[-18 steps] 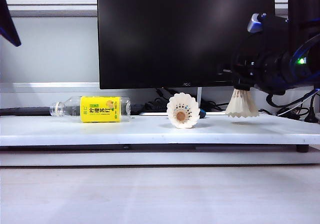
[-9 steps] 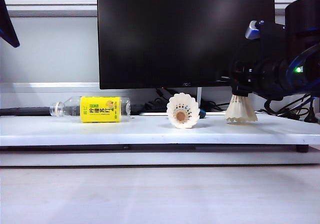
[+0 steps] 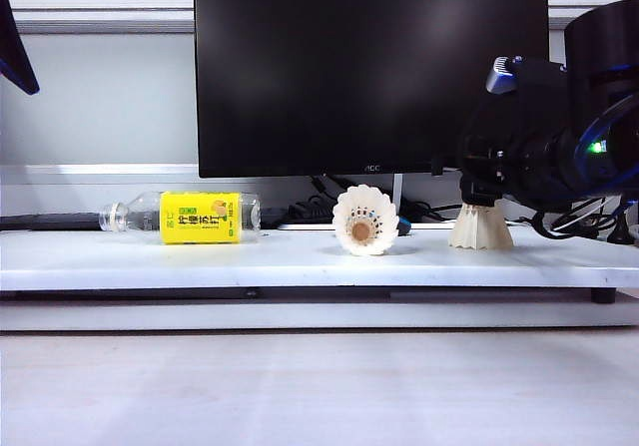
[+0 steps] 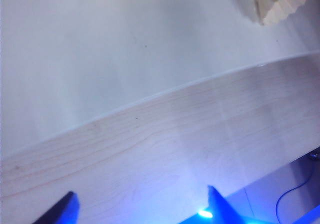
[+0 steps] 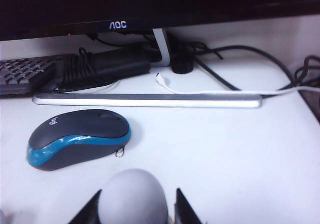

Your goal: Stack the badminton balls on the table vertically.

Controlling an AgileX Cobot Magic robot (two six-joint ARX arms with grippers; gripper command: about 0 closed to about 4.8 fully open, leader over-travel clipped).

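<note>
One badminton ball (image 3: 364, 220), with dark marks near its cork, lies on its side at the middle of the white table (image 3: 300, 256), cork toward the camera. The other badminton ball (image 3: 481, 228) stands skirt-down on the table at the right. My right gripper (image 3: 479, 192) sits over it. In the right wrist view its rounded cork (image 5: 134, 194) rises between the jaws of the right gripper (image 5: 137, 196), with a gap on one side, so the grip is open. My left gripper (image 4: 140, 199) hangs open and empty over the wood-grain surface (image 4: 175, 149); a feather skirt (image 4: 280, 3) shows far off.
A bottle with a yellow label (image 3: 185, 217) lies on the table's left. A black monitor (image 3: 369, 67) stands behind, with cables at its foot. A blue-black mouse (image 5: 80, 136) and a keyboard (image 5: 22, 76) lie just beyond the right gripper.
The right gripper has come down with its badminton ball until the skirt rests on the table, and its jaws have widened. The left arm has kept still.
</note>
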